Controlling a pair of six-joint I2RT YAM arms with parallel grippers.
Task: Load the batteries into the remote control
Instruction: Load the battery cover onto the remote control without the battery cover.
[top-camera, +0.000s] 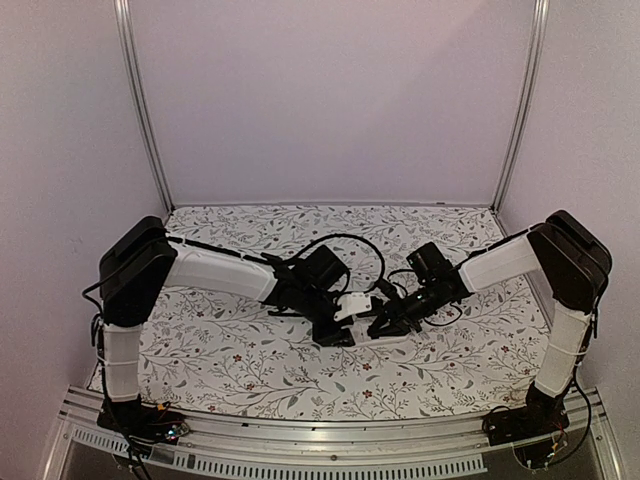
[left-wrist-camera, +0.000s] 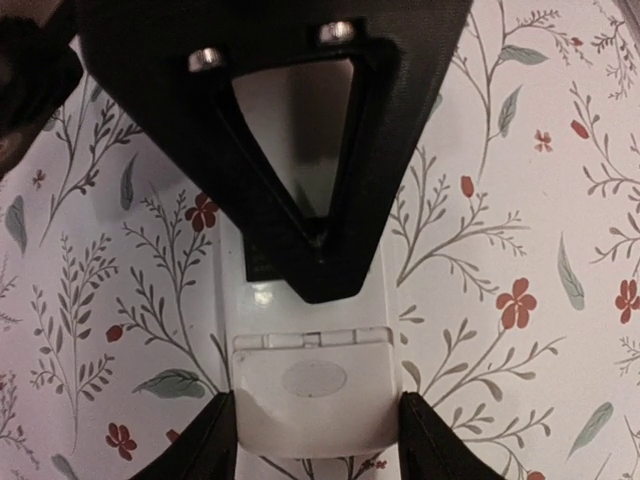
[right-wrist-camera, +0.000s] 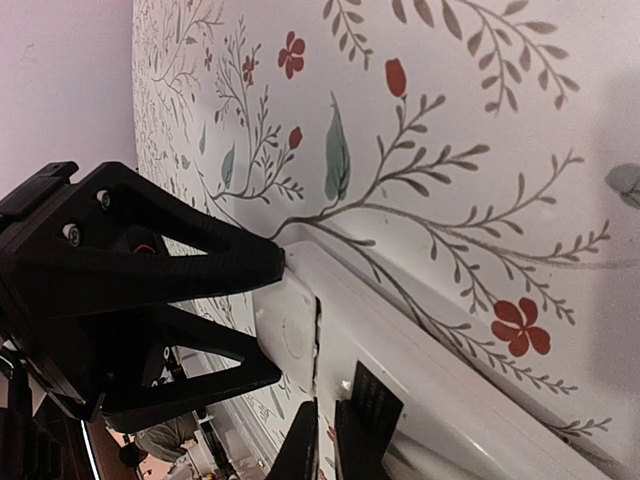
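The remote control (top-camera: 350, 306) lies face down mid-table, showing only its white back (left-wrist-camera: 300, 315). Its battery cover (left-wrist-camera: 312, 395) with an oval dimple sits at the end nearest my left wrist camera, with a narrow gap at its seam (right-wrist-camera: 318, 335). My left gripper (left-wrist-camera: 315, 440) is closed on that end, one finger on each long side (right-wrist-camera: 275, 315). My right gripper (right-wrist-camera: 328, 440) is shut, its tips resting on the remote's back beside the cover seam; it appears as the dark wedge (left-wrist-camera: 310, 240) in the left wrist view. The batteries are out of view.
A floral-printed cloth (top-camera: 250, 360) covers the table. Pale walls with metal posts (top-camera: 145, 110) enclose the back and sides. Both arms meet at the middle (top-camera: 365, 315), cables looping behind them (top-camera: 360, 250). A metal rail (top-camera: 330, 440) runs along the near edge.
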